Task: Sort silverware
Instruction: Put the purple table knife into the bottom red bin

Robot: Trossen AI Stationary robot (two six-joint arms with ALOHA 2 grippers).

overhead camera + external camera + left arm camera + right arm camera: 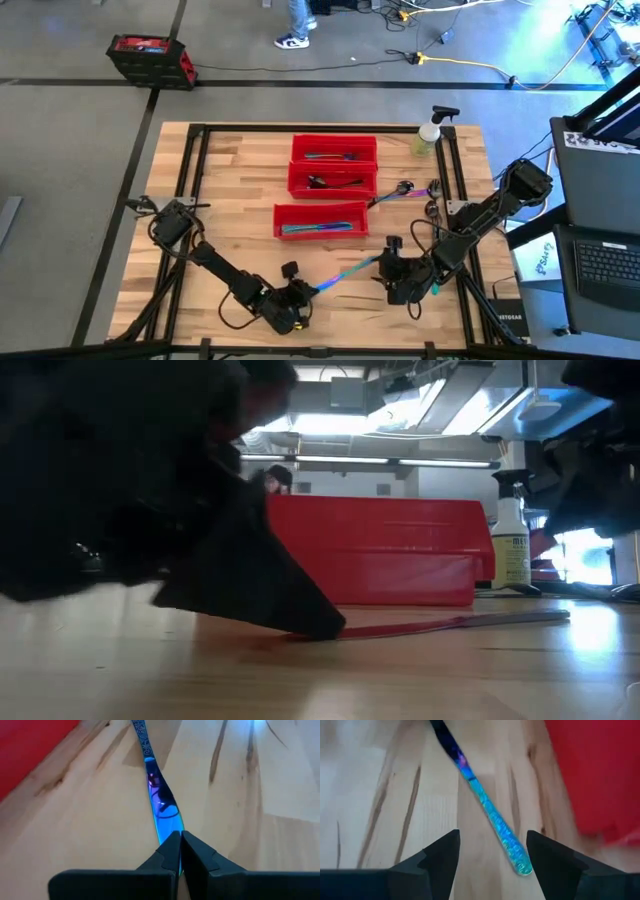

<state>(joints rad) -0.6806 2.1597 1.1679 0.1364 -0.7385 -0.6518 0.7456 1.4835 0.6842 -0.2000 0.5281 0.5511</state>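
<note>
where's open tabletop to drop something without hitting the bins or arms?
Free: bare wood left of the three red bins, behind the left arm. Crowded: near edge, where left end effector and right end effector meet on an iridescent utensil; loose silverware by the spray bottle.

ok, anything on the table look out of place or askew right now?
Mostly tidy. Three iridescent utensils lie outside the red plastic bins: two loose ones near the clear spray bottle, and one slim piece flat on the wood, pinched by the left gripper.

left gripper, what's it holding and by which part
The left gripper is shut on one end of a slim iridescent blue-teal utensil; which end, handle or tip, cannot be told.
</note>
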